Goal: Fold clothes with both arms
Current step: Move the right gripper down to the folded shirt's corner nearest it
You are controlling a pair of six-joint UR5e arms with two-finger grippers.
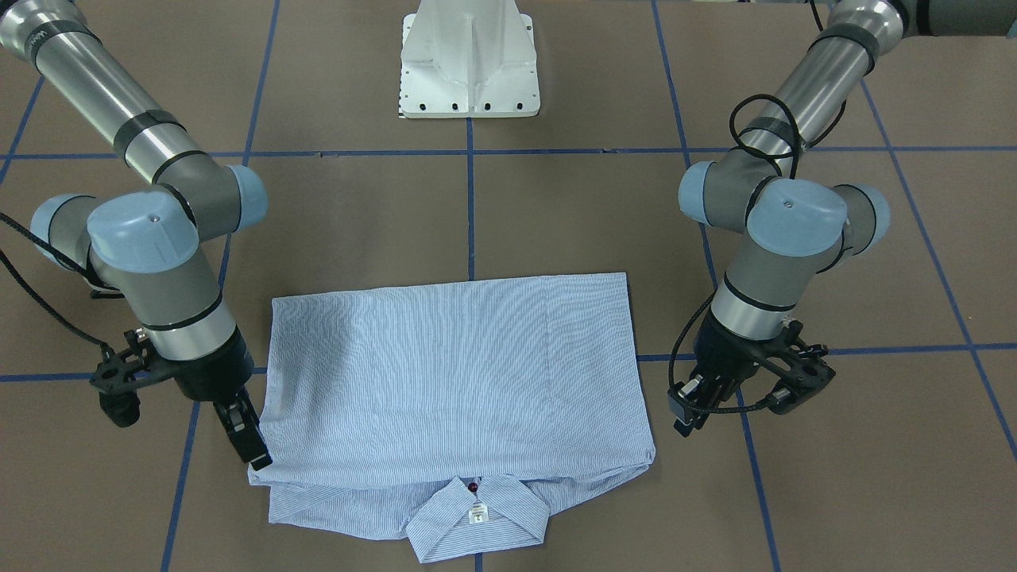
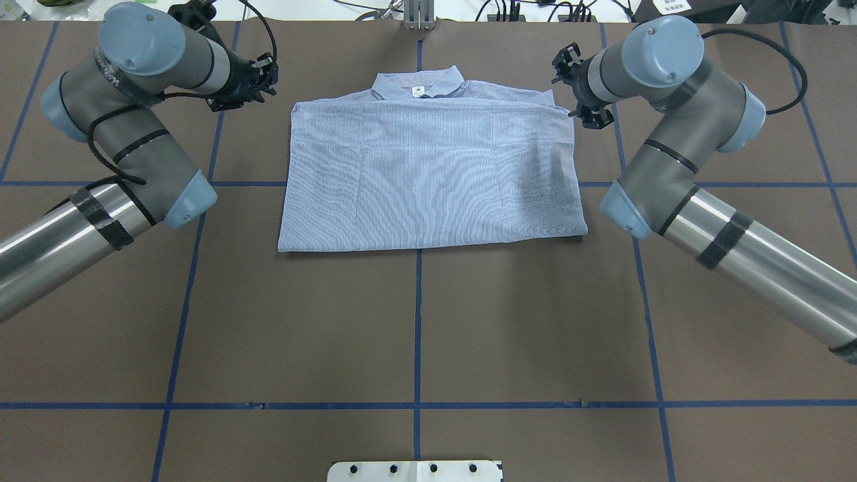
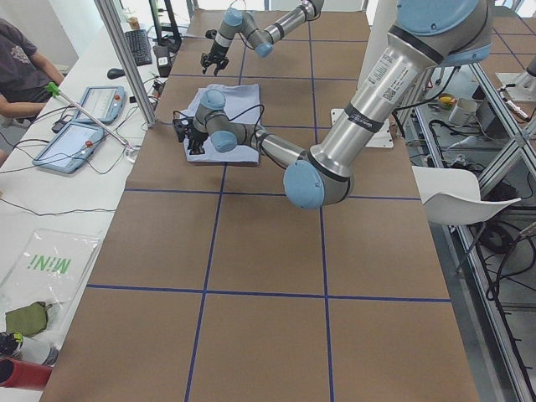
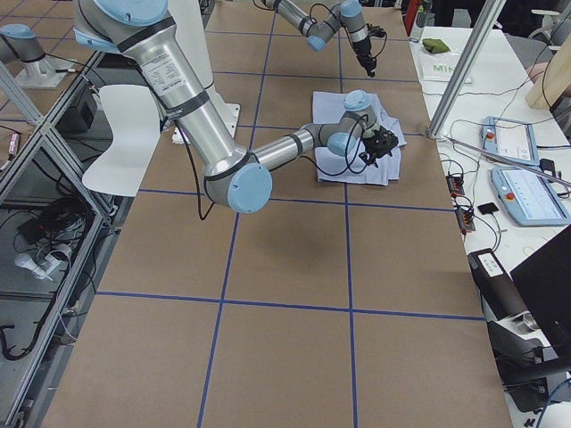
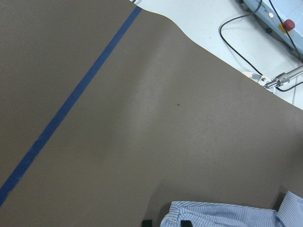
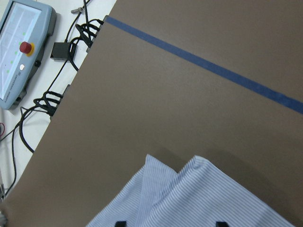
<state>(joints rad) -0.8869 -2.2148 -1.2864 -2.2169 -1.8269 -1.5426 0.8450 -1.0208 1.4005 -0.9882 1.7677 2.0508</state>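
1. The shirt lies flat on the brown worktop. It is folded into a broad rectangle on the side far from the robot's white base, and sits across one of the blue tape lines.
2. Its collar points away from the robot, towards the operators' edge. The white neck label shows inside it, with one dark red button just beside. The big folded layer stops just short of the collar.
3. The right tool stands at the shirt's corner at the collar end, its tip right at the cloth's edge. From its wrist camera the fingertips are spread wide over the striped fabric, with nothing pinched between them.
4. The left tool hangs just off the opposite corner, clear of the cloth. Only the very ends of its fingertips show in its wrist view. They stand apart by a narrow gap above the shirt's corner hem, and no cloth is caught in them.
5. The left arm and the right arm each reach in bent from their own side.
6. Past the worktop's edge a pendant with a red button lies among cables, and a person sits there.
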